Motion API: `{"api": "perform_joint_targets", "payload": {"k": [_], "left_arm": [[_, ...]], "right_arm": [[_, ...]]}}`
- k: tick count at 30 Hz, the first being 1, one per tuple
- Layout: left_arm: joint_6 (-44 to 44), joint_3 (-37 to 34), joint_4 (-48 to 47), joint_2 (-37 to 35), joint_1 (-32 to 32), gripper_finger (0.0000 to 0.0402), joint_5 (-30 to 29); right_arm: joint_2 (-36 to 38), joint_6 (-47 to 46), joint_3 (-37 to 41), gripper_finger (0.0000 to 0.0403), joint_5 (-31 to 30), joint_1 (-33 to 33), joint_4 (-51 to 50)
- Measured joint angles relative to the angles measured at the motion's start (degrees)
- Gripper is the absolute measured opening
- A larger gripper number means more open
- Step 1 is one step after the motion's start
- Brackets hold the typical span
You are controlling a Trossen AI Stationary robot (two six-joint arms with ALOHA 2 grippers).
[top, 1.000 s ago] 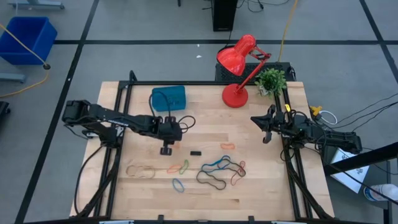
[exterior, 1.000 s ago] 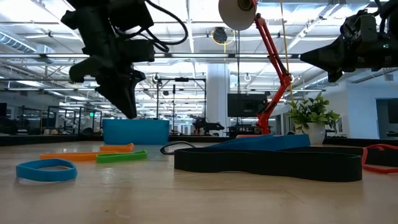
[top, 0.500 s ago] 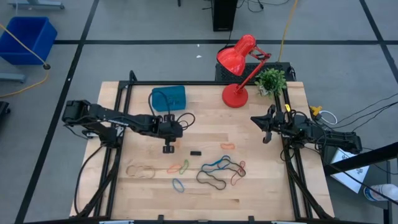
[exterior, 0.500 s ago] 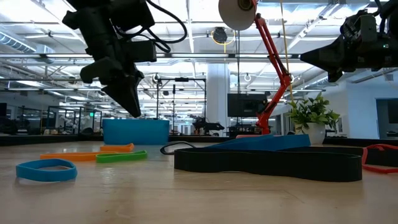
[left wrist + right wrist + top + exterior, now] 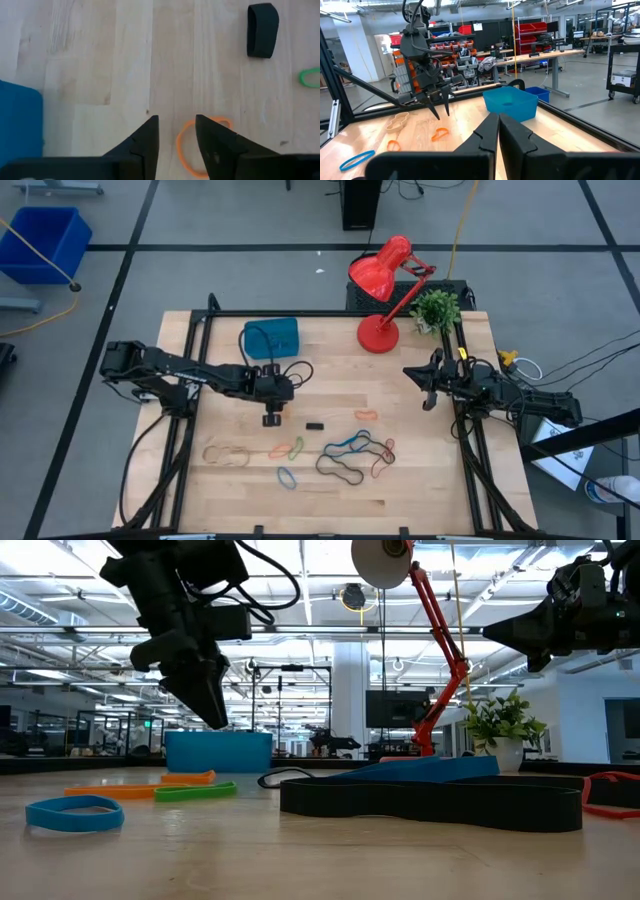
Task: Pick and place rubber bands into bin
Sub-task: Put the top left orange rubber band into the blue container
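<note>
Over the left half of the bench (image 5: pixel 230 480), the left end effector (image 5: pixel 269 419) hangs above the wood with its fingers now apart by a narrow gap; a second ago they stood nearly together. The left wrist view shows nothing between them, only an orange band (image 5: pixel 192 150) lying flat on the boards below. In the same half second the arm stayed almost still near the bin (image 5: pixel 271 337), which sits just behind it at the bench's far edge. My reading is that the fingers are spreading to go down on that orange band, so a fresh pick is starting, not a drop.

Most bands (image 5: pixel 352 455) lie scattered across the near middle of the bench, well apart from the bin, so much of the task remains.

At the right edge, the right end effector (image 5: pixel 428 393) waits in the air, fingers pressed together and empty.
</note>
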State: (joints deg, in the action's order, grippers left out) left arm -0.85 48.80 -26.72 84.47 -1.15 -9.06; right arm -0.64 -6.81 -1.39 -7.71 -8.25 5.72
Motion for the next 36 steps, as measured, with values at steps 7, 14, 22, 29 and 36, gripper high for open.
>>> {"api": "perform_joint_targets", "payload": {"k": [7,14,22,29,36], "left_arm": [[0.18,0.00,-0.04,0.00,0.00,0.0141,1.56],[-0.22,0.02,0.04,3.63,0.01,0.0121,4.68],[-1.43,0.00,-0.10,9.81,0.83,0.0094,4.80],[-1.61,0.04,-0.27,10.80,1.69,0.0093,5.18],[-2.07,0.02,-0.06,10.56,1.99,0.0092,4.68]], "right_arm": [[0.00,0.00,0.01,0.0009,0.00,0.00,0.00],[-0.01,0.10,0.01,0.0009,0.01,-0.01,-0.02],[-0.02,0.04,0.00,0.0009,0.01,0.00,-0.31],[-0.02,0.02,0.00,0.0009,0.01,0.00,-0.26],[-0.02,0.02,0.00,0.0009,-0.01,0.00,-0.26]]}}
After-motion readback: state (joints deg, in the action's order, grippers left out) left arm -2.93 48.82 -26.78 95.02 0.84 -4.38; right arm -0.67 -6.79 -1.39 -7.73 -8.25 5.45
